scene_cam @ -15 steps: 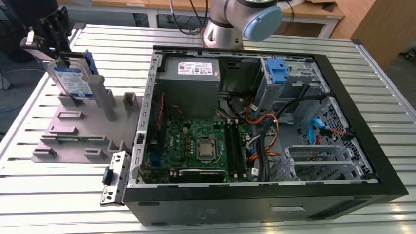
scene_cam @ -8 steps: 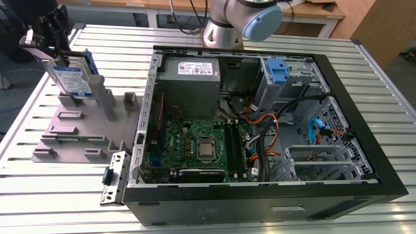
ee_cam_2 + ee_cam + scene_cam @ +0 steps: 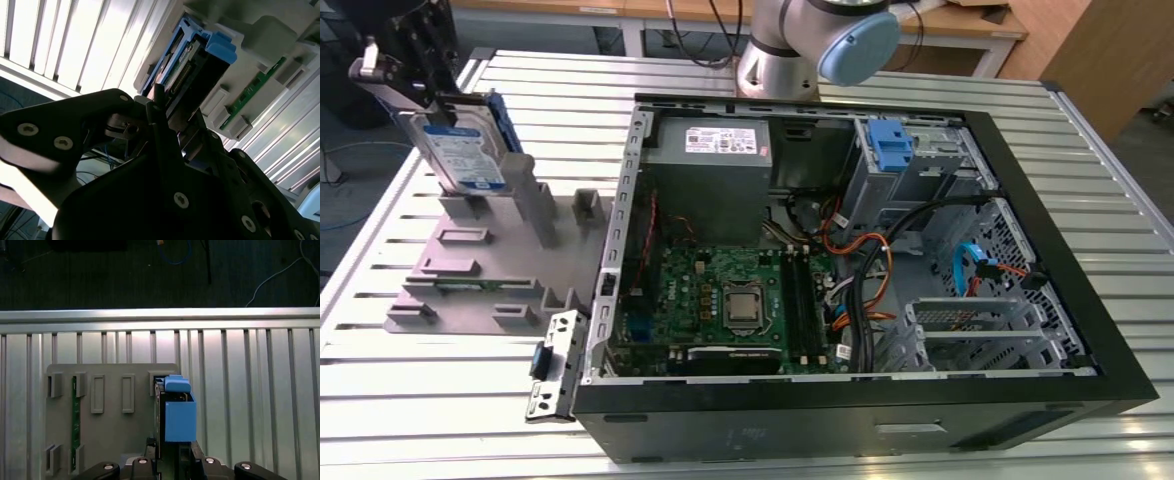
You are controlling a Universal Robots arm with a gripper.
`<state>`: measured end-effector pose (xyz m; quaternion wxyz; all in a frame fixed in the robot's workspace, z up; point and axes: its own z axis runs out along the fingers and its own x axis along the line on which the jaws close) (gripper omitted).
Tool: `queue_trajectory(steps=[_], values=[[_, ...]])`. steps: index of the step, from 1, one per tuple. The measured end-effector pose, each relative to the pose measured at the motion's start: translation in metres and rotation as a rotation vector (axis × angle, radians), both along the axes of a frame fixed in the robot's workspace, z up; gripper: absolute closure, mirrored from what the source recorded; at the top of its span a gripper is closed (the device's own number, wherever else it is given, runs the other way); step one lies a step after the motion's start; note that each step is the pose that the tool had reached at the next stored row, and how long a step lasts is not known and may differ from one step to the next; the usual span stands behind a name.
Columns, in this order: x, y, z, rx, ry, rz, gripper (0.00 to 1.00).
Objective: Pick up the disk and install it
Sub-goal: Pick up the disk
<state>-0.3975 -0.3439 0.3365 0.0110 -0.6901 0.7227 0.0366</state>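
Open PC case (image 3: 854, 260) sits nearest on the bench (image 3: 427, 400). Grey fixture (image 3: 480, 270) beside it, exterior view's left. Disk (image 3: 464, 155) upright at fixture's far end, claw (image 3: 438, 108) clamped on its top edge.

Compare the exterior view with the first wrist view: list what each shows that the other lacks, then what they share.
Exterior view adds: the open case, its motherboard and power supply, and the arm. First wrist view adds: a dark floor with cables past the table edge. Shared: the upright disk at the grey fixture, the claw, the table.
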Motion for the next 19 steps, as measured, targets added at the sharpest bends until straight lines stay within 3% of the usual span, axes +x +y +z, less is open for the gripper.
queue_trajectory(steps=[9, 19], values=[[0.0000, 0.0000, 0.0077, 0.0000, 0.0000, 0.000, 0.65], [0.0000, 0.0000, 0.0091, 0.0000, -0.0001, 0.000, 0.65]])
